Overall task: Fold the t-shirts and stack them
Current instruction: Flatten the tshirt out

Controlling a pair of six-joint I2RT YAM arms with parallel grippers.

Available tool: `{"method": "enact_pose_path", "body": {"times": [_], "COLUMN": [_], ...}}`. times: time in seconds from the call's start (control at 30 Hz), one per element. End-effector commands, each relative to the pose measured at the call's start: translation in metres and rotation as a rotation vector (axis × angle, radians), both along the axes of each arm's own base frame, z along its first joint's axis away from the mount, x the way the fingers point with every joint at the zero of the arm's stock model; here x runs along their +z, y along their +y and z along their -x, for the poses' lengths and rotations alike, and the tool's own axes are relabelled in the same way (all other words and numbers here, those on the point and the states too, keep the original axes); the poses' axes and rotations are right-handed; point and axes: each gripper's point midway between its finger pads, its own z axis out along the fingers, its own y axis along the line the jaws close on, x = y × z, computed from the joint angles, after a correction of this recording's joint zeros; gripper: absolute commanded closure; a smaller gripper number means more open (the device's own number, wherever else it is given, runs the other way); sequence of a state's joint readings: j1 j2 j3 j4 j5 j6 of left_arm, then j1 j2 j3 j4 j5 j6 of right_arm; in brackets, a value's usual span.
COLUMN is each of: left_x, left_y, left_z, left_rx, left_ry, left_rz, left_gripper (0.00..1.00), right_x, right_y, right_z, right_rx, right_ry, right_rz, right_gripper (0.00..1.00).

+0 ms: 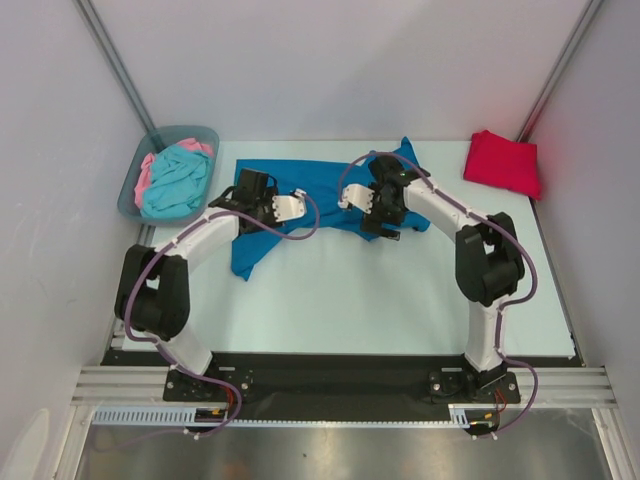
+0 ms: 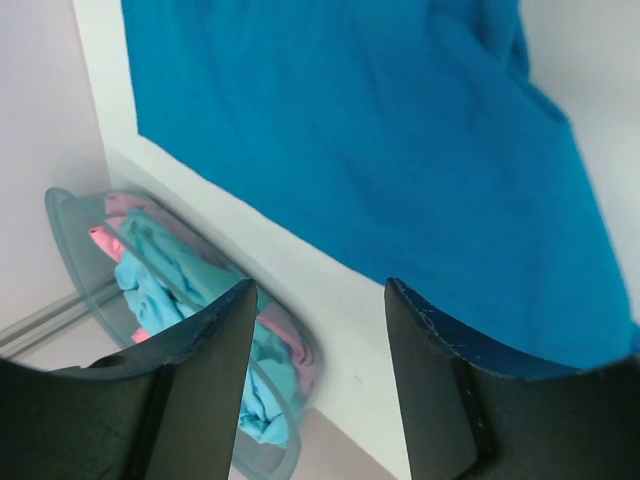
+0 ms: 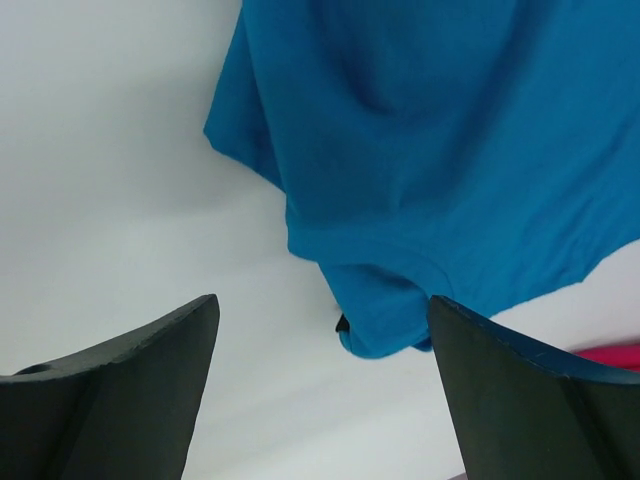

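left end effector [image 2: 318, 292]: jaws apart | right end effector [image 3: 322, 302]: jaws apart | blue t-shirt [image 1: 305, 177] below both

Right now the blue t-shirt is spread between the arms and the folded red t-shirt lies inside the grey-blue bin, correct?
No. The red t-shirt lies folded at the far right corner of the table, not in the grey-blue bin at far left; the top external view shows it. The blue t-shirt is as you say.

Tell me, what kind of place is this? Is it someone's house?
Probably a robot lab booth, not a house: plain walls box in the table, two robot arms are bolted to a metal frame, and a blue t-shirt lies out.
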State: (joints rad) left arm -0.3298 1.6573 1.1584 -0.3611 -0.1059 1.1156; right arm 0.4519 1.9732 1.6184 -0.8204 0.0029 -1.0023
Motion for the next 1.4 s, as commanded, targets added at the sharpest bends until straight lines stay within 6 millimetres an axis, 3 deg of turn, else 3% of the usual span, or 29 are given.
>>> {"method": "enact_pose_path", "body": {"times": [0.0, 0.13, 0.23, 0.4, 0.57, 0.83, 0.9, 1.2, 1.3, 1.37], "left_x": [0.000, -0.009, -0.002, -0.001, -0.025, -0.034, -0.036, -0.060, -0.071, -0.074], "left_y": [-0.017, -0.020, -0.026, -0.041, -0.033, -0.027, -0.027, -0.019, -0.013, -0.006], "left_z": [0.010, 0.021, 0.023, 0.046, 0.073, 0.100, 0.102, 0.101, 0.098, 0.089], "left_rx": [-0.025, -0.023, 0.010, 0.050, 0.121, 0.193, 0.199, 0.266, 0.296, 0.321], "left_ry": [0.029, 0.105, 0.140, 0.270, 0.362, 0.408, 0.414, 0.394, 0.370, 0.315], "left_rz": [0.069, 0.074, 0.121, 0.238, 0.241, 0.276, 0.277, 0.262, 0.236, 0.207], "left_gripper": [0.40, 0.41, 0.41, 0.41, 0.43, 0.43, 0.43, 0.46, 0.48, 0.56], "right_x": [-0.002, -0.013, -0.020, -0.024, -0.032, -0.043, -0.049, -0.038, -0.034, -0.029], "right_y": [0.020, 0.025, 0.022, 0.026, 0.023, -0.002, -0.009, -0.025, -0.028, -0.029], "right_z": [-0.014, -0.022, -0.027, -0.033, -0.039, -0.057, -0.062, -0.085, -0.086, -0.086], "right_rx": [0.003, -0.001, -0.012, -0.019, -0.037, -0.095, -0.112, -0.173, -0.187, -0.190], "right_ry": [-0.036, -0.036, -0.044, -0.052, -0.059, -0.068, -0.064, -0.102, -0.107, -0.115], "right_rz": [-0.032, -0.035, -0.002, -0.010, 0.005, 0.026, 0.035, 0.017, 0.009, 0.002], "right_gripper": [0.09, 0.09, 0.10, 0.10, 0.10, 0.10, 0.10, 0.12, 0.12, 0.13]}}
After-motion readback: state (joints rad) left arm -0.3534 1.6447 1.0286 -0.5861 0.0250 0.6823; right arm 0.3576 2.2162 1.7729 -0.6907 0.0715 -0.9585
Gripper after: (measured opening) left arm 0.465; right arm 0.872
